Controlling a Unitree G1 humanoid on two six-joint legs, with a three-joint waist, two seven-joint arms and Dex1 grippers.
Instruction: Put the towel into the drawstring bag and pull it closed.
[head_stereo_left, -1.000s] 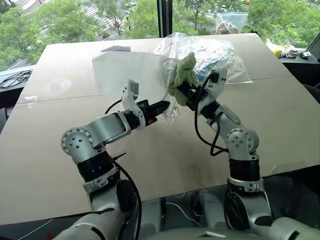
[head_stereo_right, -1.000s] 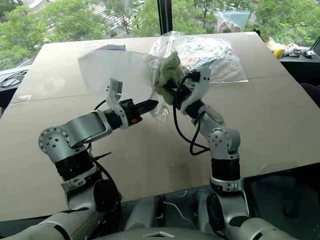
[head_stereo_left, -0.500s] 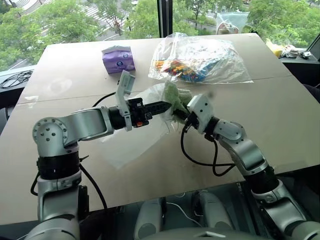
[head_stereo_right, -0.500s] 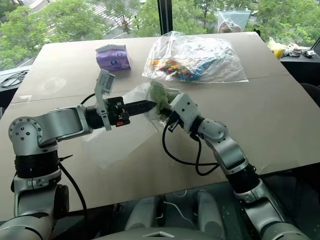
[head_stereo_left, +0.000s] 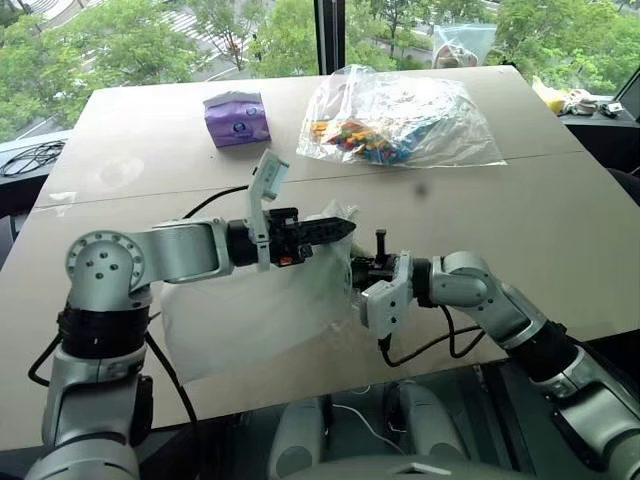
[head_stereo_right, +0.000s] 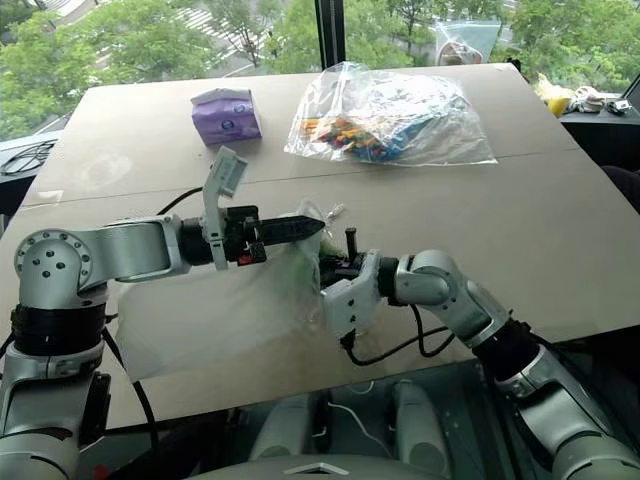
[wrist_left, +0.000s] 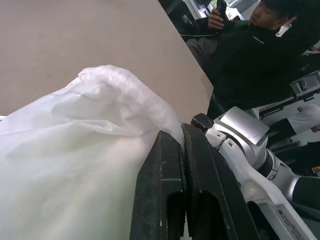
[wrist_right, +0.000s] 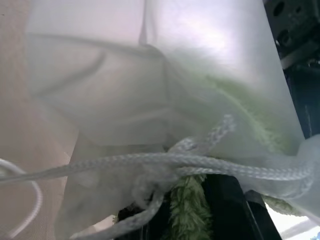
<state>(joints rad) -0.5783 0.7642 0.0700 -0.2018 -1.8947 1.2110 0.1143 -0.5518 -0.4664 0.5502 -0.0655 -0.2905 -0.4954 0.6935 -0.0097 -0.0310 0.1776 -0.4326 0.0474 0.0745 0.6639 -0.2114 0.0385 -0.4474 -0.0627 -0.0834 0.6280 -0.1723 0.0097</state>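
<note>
White semi-translucent drawstring bag (head_stereo_left: 255, 305): lowered since earlier, draped over desk (head_stereo_left: 560, 210). Left pincer (head_stereo_left: 335, 228) clenched on its rim. Right pincer (head_stereo_left: 365, 268) pinching light green terry towel (wrist_right: 192, 210), now inside bag, mostly veiled.

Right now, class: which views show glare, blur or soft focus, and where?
Left eye view: daylight from the windows puts a pale sheen on the table. Right wrist view: the drawstring bag sits close and soft, hazing the towel. Left wrist view: the close white bag is soft.
</note>
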